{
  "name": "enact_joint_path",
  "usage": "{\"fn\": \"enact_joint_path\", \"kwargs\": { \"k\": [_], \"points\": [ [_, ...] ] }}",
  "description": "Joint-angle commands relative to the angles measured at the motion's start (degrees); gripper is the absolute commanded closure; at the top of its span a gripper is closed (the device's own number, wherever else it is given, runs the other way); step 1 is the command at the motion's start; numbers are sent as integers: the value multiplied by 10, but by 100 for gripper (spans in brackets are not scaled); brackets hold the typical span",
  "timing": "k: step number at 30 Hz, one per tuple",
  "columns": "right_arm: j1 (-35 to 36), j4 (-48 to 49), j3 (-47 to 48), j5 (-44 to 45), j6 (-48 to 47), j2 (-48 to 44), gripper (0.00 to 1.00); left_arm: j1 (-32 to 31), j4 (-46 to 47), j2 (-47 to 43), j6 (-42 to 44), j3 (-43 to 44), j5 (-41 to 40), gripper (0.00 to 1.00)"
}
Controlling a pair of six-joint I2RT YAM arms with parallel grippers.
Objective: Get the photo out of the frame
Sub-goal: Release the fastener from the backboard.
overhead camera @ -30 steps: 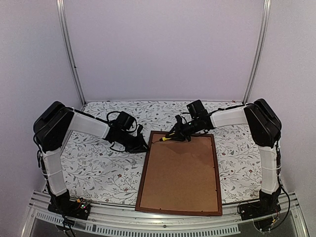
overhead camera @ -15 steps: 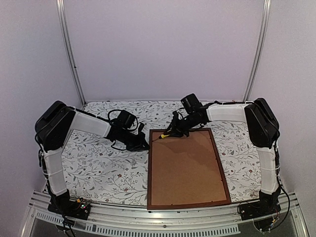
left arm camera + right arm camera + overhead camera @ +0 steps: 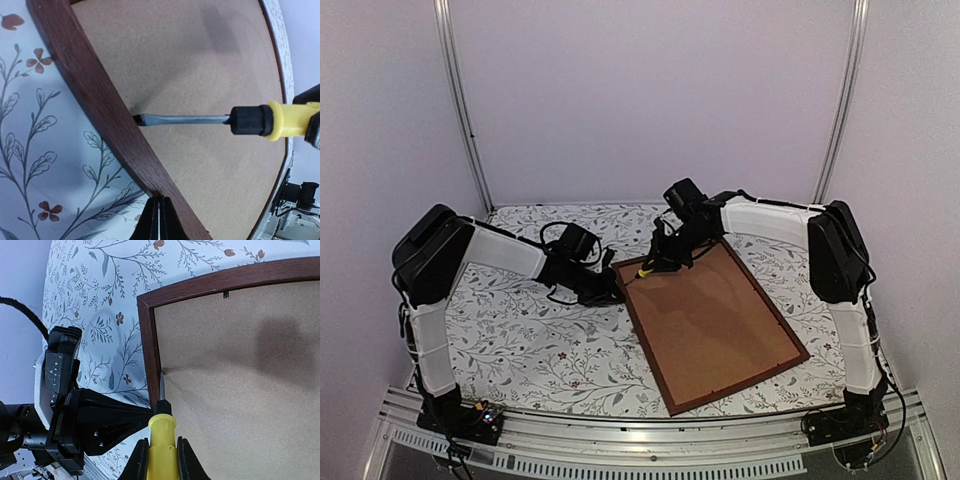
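The dark reddish-brown frame (image 3: 646,350) lies face down and skewed on the table, its near end swung right. A plain brown backing board (image 3: 715,320) fills it, so the photo is hidden. My right gripper (image 3: 663,258) is shut on the yellow handle of a screwdriver (image 3: 161,432). The blade tip rests where the backing board (image 3: 240,390) meets the frame's left rail (image 3: 149,340). My left gripper (image 3: 159,222) is shut with nothing in it, its tips touching the outer side of that rail (image 3: 102,105). The screwdriver (image 3: 185,119) shows just past it.
A white cloth with a leaf and flower print (image 3: 530,340) covers the table. A metal rail (image 3: 620,440) runs along the near edge, close to the frame's near corner. Pale walls and two upright metal posts (image 3: 460,110) close the back.
The frame has turned, its near end swinging to the right. My right gripper has carried the screwdriver left and farther back. My left gripper has closed by the frame's rail.
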Motion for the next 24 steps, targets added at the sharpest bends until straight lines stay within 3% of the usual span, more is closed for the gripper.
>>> {"fn": "enact_joint_path", "kwargs": {
  "k": [1, 10, 18, 24],
  "points": [
    [50, -55, 56, 21, -49, 35, 100, -33, 5, 19, 3, -9, 14, 96],
    [62, -86, 70, 34, -73, 39, 100, -1, -3, -73, -45, -64, -21, 93],
    [73, -104, 77, 34, -96, 34, 100, 33, 0, -128, -81, -102, -66, 73],
    [84, -110, 75, 36, -106, 28, 100, 48, 0, -161, -116, -147, -121, 65]
  ]
}}
